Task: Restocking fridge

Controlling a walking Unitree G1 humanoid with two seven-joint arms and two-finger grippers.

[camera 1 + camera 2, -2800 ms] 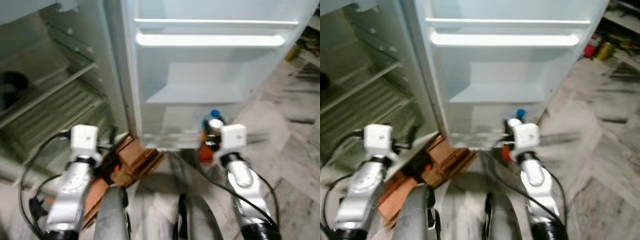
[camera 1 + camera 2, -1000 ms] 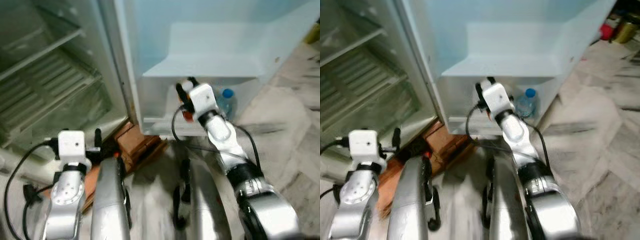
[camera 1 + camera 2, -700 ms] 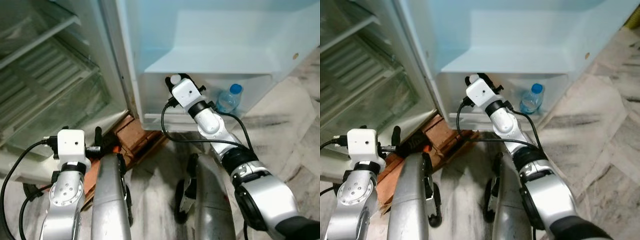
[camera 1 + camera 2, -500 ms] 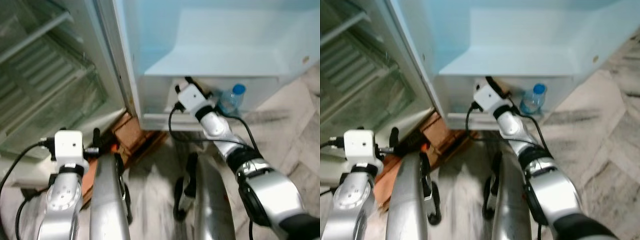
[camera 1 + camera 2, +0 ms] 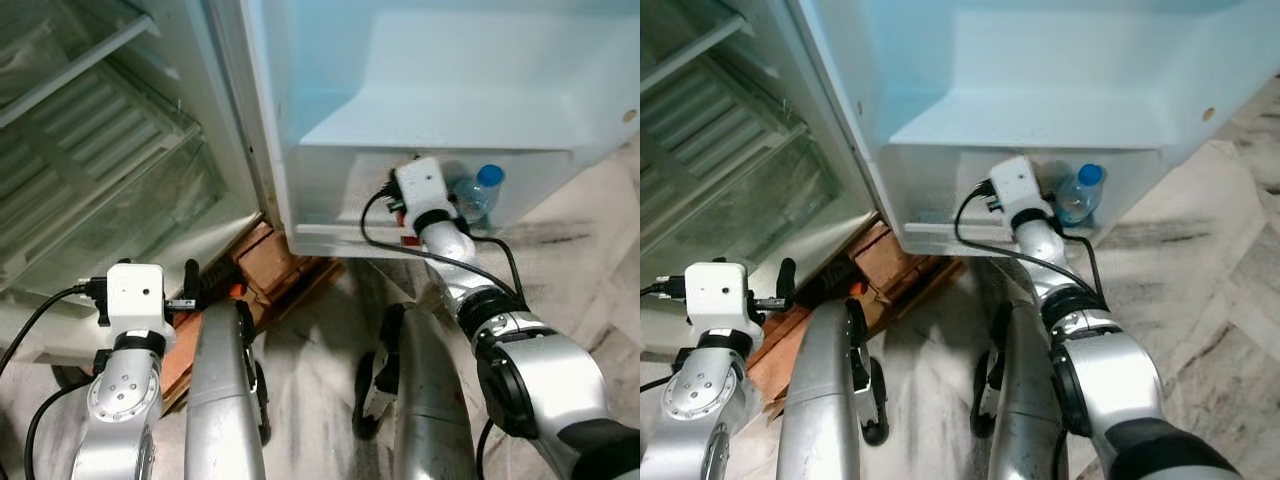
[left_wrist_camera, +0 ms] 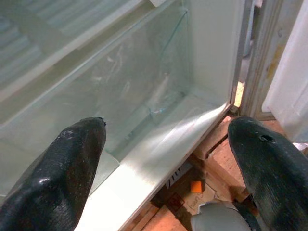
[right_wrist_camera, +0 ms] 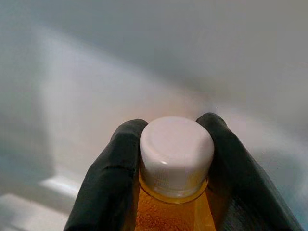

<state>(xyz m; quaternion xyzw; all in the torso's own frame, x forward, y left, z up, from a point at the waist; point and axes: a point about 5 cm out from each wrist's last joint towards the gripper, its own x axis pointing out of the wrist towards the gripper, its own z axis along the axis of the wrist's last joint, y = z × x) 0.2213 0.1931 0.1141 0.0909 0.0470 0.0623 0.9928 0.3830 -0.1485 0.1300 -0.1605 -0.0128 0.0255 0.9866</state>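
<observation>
From the head views, the right gripper (image 5: 408, 215) reaches into the lowest door shelf (image 5: 330, 190) of the open fridge, just beside a blue-capped water bottle (image 5: 478, 194).

The right wrist view shows its fingers (image 7: 113, 168) clamped on an orange drink bottle (image 7: 175, 159) just under its white cap.

In the left wrist view, the left gripper (image 6: 166, 163) hangs wide apart and empty by the glass-fronted crisper (image 6: 120, 91).

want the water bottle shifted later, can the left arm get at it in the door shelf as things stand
Probably not: the water bottle sits at the far right of the door shelf, behind the right pincer holding an orange bottle; the left pincer faces the fridge body.
</observation>
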